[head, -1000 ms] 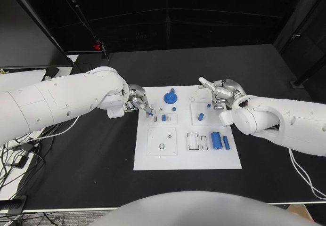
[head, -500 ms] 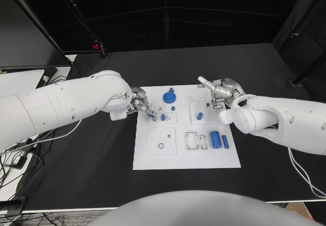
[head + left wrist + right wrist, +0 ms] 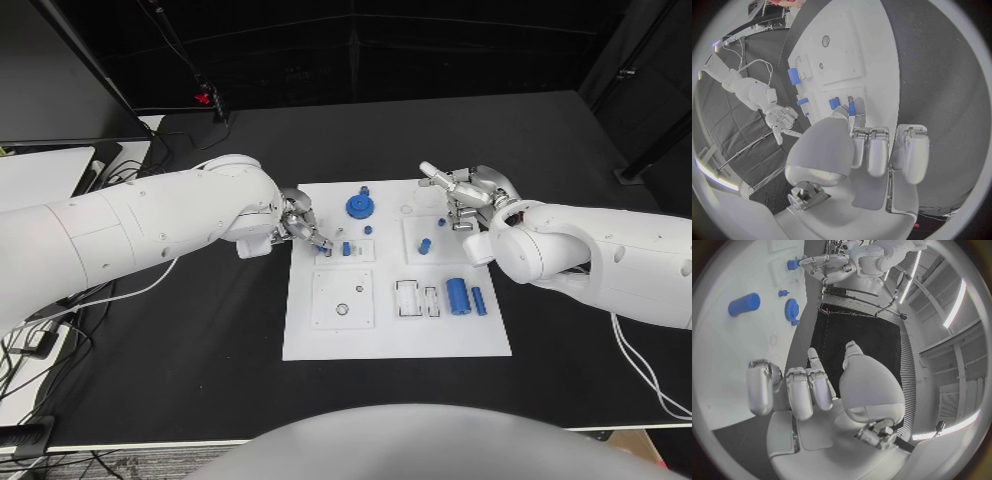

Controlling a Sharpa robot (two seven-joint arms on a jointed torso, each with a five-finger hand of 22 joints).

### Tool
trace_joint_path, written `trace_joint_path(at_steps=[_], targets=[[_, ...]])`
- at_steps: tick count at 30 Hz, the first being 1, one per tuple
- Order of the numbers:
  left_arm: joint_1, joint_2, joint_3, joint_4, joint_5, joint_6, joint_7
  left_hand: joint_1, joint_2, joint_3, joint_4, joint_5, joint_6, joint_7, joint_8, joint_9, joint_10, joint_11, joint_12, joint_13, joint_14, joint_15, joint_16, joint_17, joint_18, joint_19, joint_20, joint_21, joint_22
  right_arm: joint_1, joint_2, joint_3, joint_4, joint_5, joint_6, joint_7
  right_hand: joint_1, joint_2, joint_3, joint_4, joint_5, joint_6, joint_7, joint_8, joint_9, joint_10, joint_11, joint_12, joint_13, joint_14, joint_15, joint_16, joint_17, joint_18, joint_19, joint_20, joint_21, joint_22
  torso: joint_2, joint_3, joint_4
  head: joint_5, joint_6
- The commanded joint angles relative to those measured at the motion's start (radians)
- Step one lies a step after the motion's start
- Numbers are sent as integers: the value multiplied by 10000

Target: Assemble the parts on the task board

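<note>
The white task board (image 3: 397, 330) lies mid-table. My left hand (image 3: 300, 226) is at the board's upper left corner. Thumb and a finger pinch a small blue part (image 3: 346, 248) (image 3: 852, 107) at a socket block, and the other fingers (image 3: 911, 150) are curled. My right hand (image 3: 464, 193) (image 3: 811, 390) hovers over the board's upper right corner and holds nothing, its thumb and one finger apart. A blue gear (image 3: 361, 207) (image 3: 792, 310) stands on the board between the two hands.
A blue peg (image 3: 369, 231) and a short blue piece (image 3: 426, 245) stand mid-board. A larger blue cylinder (image 3: 457, 296) and a thin blue bar (image 3: 477, 300) lie at the board's right side. A monitor (image 3: 58, 165) and cables sit off the table's left edge.
The left hand's fingertips have barely moved, still holding the small blue part at the socket block. The right hand has stayed in place.
</note>
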Motion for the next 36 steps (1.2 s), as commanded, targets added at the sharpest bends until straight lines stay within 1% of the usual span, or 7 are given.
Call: trace_joint_path(at_steps=[1, 13, 20, 26, 27, 29, 36], targets=[[-1, 30, 6, -16, -89, 127, 3, 1490, 1418, 71, 3, 67, 43, -6, -25, 9, 1155, -137, -25, 2607, 1036, -78, 8, 2635, -64, 1063, -9, 31, 2634, 12, 7, 4, 19, -14, 33, 92, -14, 93, -77, 9, 66, -6, 30, 62, -13, 1076, 64, 25, 2633, 1022, 65, 24, 2632, 126, -73, 27, -57, 1960, -7, 3, 2, 1, -11], [-38, 138, 6, -70, -86, 215, 143, 1486, 1419, 114, 8, 74, 34, -1, -37, 8, 1155, -132, -25, 2607, 1036, -79, 8, 2635, -64, 1063, -10, 31, 2634, 12, 8, 4, 11, -14, 34, 87, -14, 93, -77, 9, 66, -6, 30, 62, -13, 1076, 64, 25, 2633, 1022, 65, 24, 2632, 126, -73, 27, -57, 1960, -7, 4, 2, -33, -25], [-44, 161, 6, -71, -84, 233, 53, 1479, 1419, 138, 12, 73, 25, 5, -47, 6, 1155, -128, -25, 2607, 1036, -79, 8, 2635, -64, 1063, -11, 31, 2634, 12, 3, 4, 12, -14, 36, 97, -21, 111, -88, 9, 72, -7, 32, 66, -13, 1076, 64, 25, 2633, 1022, 65, 24, 2632, 126, -73, 27, -57, 1960, -7, 2, -3, -44, -27], [-52, 160, 6, -70, -83, 341, 31, 1476, 1417, 145, 12, 72, 21, 5, -50, 5, 1155, -125, -25, 2607, 1036, -79, 8, 2635, -64, 1063, -11, 31, 2634, 11, 11, 4, 11, -14, 27, 114, -22, 112, -89, 9, 73, -7, 32, 66, -13, 1076, 64, 25, 2633, 1022, 65, 24, 2632, 127, -76, 27, -60, 1959, -9, 6, 2, -30, -34], [-55, 164, 6, -69, -83, 363, 31, 1470, 1417, 158, 15, 71, 14, 10, -57, 4, 1155, -122, -25, 2607, 1036, -79, 8, 2635, -64, 1063, -11, 31, 2634, 11, 10, 4, 9, -14, 27, 116, -23, 114, -91, 8, 74, -6, 33, 67, -13, 1076, 64, 25, 2633, 1022, 65, 24, 2632, 129, -84, 27, -70, 1955, -8, 7, 9, -43, -10], [-60, 175, 6, -67, -83, 423, 9, 1470, 1417, 158, 15, 71, 14, 10, -57, 4, 1155, -122, -25, 2607, 1036, -79, 8, 2635, -64, 1063, -11, 31, 2634, 11, 8, 4, 6, -14, 23, 118, -23, 115, -91, 8, 74, -6, 33, 67, -13, 1076, 64, 25, 2633, 1022, 65, 24, 2632, 135, -99, 27, -88, 1948, -6, 8, 15, -57, -1], [-74, 183, 6, -94, -84, 579, -69, 1461, 1415, 183, 16, 69, 4, 16, -67, 2, 1155, -117, -25, 2607, 1036, -79, 8, 2635, -64, 1063, -11, 31, 2634, 10, 7, 4, -3, -14, 16, 119, -23, 115, -91, 8, 74, -6, 33, 67, -13, 1076, 64, 25, 2633, 1022, 65, 24, 2632, 135, -99, 27, -88, 1948, -4, 7, 3, -59, -8]])
